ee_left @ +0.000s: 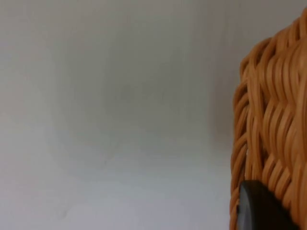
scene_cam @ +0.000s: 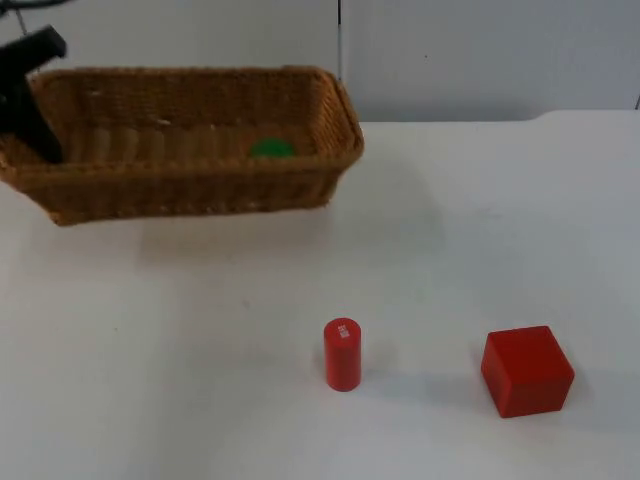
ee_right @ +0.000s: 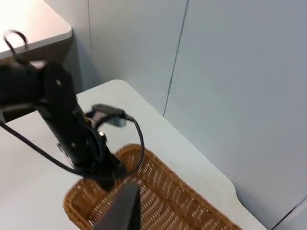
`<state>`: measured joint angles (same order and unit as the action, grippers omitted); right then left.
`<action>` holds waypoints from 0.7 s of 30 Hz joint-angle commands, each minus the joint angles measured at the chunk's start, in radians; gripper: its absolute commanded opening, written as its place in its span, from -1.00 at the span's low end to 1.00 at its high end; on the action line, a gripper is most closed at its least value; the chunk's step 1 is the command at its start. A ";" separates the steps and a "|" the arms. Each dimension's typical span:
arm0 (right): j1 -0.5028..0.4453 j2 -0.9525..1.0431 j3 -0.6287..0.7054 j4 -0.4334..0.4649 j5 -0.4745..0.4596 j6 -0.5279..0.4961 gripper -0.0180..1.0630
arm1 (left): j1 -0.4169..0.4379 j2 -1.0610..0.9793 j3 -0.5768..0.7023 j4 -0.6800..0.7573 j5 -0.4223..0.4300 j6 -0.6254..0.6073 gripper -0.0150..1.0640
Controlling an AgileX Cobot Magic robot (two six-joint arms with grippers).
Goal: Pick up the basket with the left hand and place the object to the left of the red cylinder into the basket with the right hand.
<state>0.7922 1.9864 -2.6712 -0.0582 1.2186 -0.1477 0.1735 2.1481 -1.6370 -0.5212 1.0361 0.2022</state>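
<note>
A brown wicker basket (scene_cam: 190, 185) hangs above the table at the back left, casting a shadow beneath it. My left gripper (scene_cam: 38, 130) is shut on its left rim. A green object (scene_cam: 271, 148) lies inside the basket near its right end. The red cylinder (scene_cam: 342, 354) stands upright at the front centre. The left wrist view looks along the basket's woven wall (ee_left: 273, 120) from close up. My right gripper (ee_right: 122, 213) is high up, looking down on the basket (ee_right: 163, 201) and on the left gripper (ee_right: 103, 173) at its rim.
A red cube (scene_cam: 526, 370) sits on the white table (scene_cam: 180, 350) to the right of the cylinder. The grey partition wall (scene_cam: 480, 50) stands behind the table's back edge.
</note>
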 commanded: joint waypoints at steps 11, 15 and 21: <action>-0.003 -0.016 0.004 -0.019 0.003 -0.003 0.98 | -0.028 0.143 -0.003 -0.090 -0.070 0.078 -0.86; -0.003 -0.025 0.004 -0.017 0.003 -0.024 0.98 | -0.028 0.154 -0.003 -0.067 -0.074 0.103 -0.24; -0.003 -0.067 0.005 -0.015 0.003 -0.029 0.98 | -0.017 0.120 -0.003 -0.054 -0.082 0.101 0.67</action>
<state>0.7922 1.9544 -2.6691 -0.0731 1.2250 -0.1662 0.1517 2.2989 -1.6370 -0.5734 0.9537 0.2967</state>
